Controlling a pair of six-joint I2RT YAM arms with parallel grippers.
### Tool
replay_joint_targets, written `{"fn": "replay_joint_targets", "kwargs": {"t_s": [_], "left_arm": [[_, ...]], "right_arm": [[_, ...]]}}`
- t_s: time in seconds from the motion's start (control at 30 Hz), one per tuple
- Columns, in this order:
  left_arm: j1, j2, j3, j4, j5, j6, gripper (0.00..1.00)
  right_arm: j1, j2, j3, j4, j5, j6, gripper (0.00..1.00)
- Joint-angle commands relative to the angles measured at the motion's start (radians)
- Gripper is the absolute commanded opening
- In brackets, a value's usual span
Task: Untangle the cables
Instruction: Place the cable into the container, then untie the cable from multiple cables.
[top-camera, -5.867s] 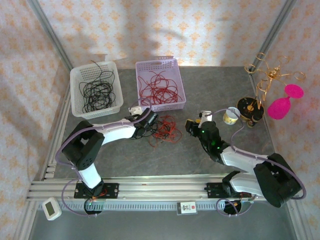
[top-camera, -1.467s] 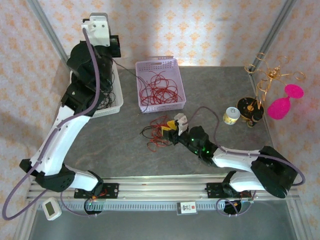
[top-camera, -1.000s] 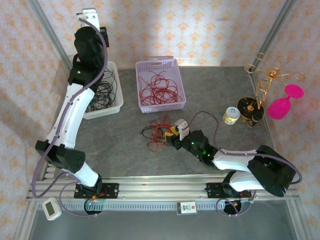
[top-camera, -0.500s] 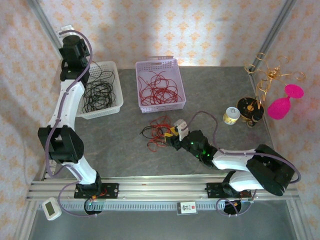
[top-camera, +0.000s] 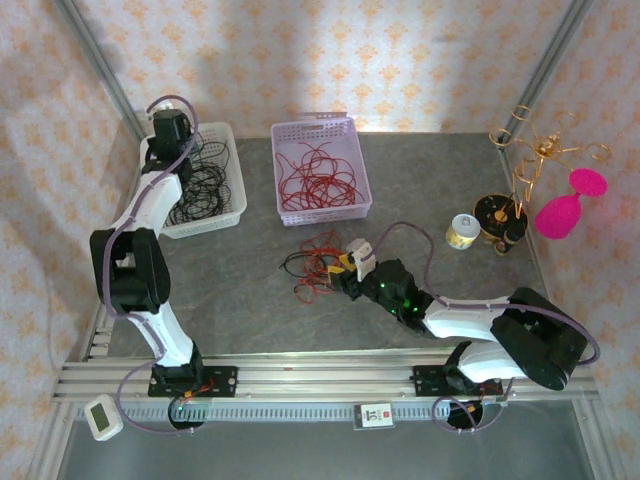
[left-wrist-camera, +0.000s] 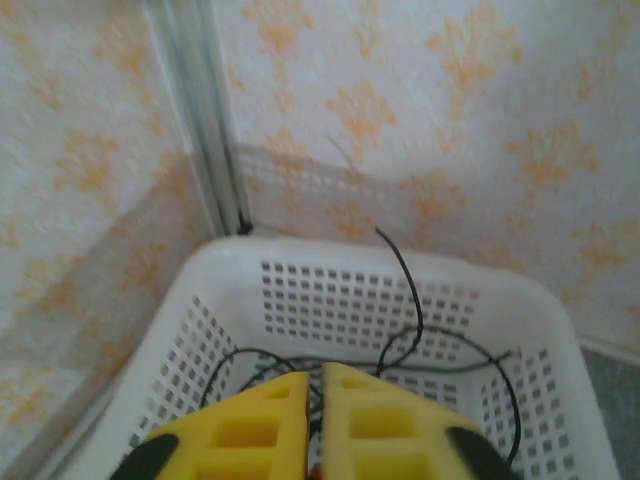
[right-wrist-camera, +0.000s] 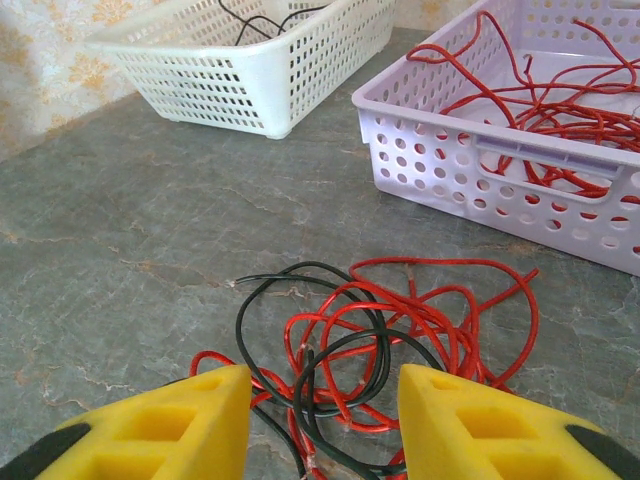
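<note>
— Where are the cables lying?

— A loose clump of thin red and black cables (top-camera: 318, 266) is lying on the grey stone-patterned table (top-camera: 440, 180), near its middle. It is sitting just in front of a lilac perforated plastic basket (top-camera: 315, 122), which is holding more loose red wires (top-camera: 318, 180).

— What is the right arm doing?

— The right gripper (right-wrist-camera: 322, 385) is hovering low over the near edge of the clump. Its yellow foam fingers (right-wrist-camera: 190, 420) are standing wide apart, with red and black loops lying on the table between them. It is gripping nothing.

— And the left arm?

— The left gripper (left-wrist-camera: 321, 385) is pointing nearly level towards the back wall, over a white perforated plastic basket (left-wrist-camera: 400, 262) at the far left corner, above coils of black wire (top-camera: 195, 182). Its fingers are sitting almost together, with a thin slit showing between them. I cannot tell whether they are closed or pinching anything.
</note>
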Motion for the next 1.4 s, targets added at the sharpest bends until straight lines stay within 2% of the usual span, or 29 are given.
{"fn": "replay_joint_targets", "kwargs": {"t_s": [0.0, 0.07, 0.2, 0.43, 0.63, 0.73, 0.87, 0.97, 1.2, 1.37], "left_arm": [[0.009, 0.038, -0.039, -0.01, 0.072, -0.072, 0.32], [0.009, 0.043, -0.062, -0.015, 0.095, -0.088, 0.4], [0.009, 0.014, -0.124, -0.007, 0.128, -0.114, 0.46], [0.0, -0.128, -0.26, -0.008, 0.18, -0.169, 0.56], [-0.076, -0.335, -0.402, 0.004, 0.144, -0.14, 0.59], [-0.125, -0.466, -0.493, 0.034, 0.135, -0.138, 0.61], [-0.175, -0.65, -0.66, 0.095, 0.18, -0.193, 0.62], [-0.247, -0.768, -0.806, 0.197, 0.243, -0.235, 0.62], [-0.412, -0.876, -1.023, 0.32, 0.337, -0.303, 0.58], [-0.461, -0.858, -1.135, 0.443, 0.359, -0.289, 0.56]], "right_arm": [[0.005, 0.006, 0.024, 0.005, -0.003, -0.016, 0.43], [0.005, 0.01, 0.025, 0.007, -0.002, -0.018, 0.43], [0.005, 0.021, 0.028, 0.009, 0.007, -0.025, 0.43], [0.005, 0.046, 0.025, 0.023, 0.039, -0.018, 0.43], [0.005, 0.002, 0.137, -0.165, 0.027, 0.044, 0.43], [0.004, -0.014, 0.229, -0.317, 0.047, 0.116, 0.46], [0.005, 0.003, 0.396, -0.593, 0.038, 0.19, 0.47], [0.005, -0.015, 0.455, -0.712, 0.073, 0.244, 0.47], [0.005, -0.003, 0.59, -0.977, 0.149, 0.317, 0.49], [0.005, 0.059, 0.654, -1.07, 0.147, 0.337, 0.49]]}}
